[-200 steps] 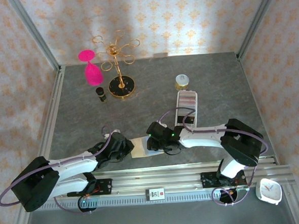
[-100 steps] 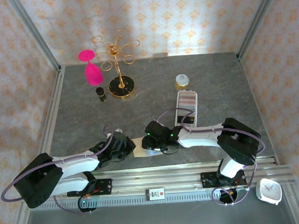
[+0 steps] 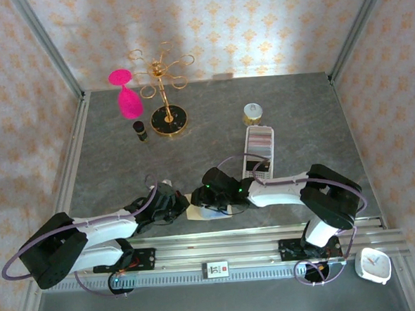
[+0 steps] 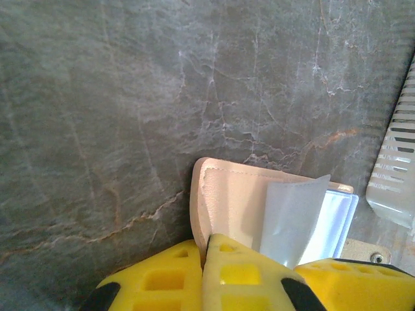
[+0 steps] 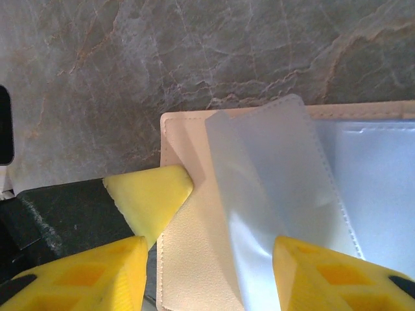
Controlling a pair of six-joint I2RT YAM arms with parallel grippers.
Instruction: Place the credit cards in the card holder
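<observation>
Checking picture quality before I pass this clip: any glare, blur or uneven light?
Top external: bright patch low on the back wall, corner posts splay outward. Left wrist: left gripper's fingers blurred up close, table veins sharp. Right wrist: pale sheen on the card holder's clear sleeve; right gripper's fingers soft.

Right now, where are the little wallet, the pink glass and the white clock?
card holder (image 5: pixel 194 272), right wrist view, on its beige cover.
pink glass (image 3: pixel 128 102), top view, on its bowl.
white clock (image 3: pixel 373 264), top view, on its face.
</observation>
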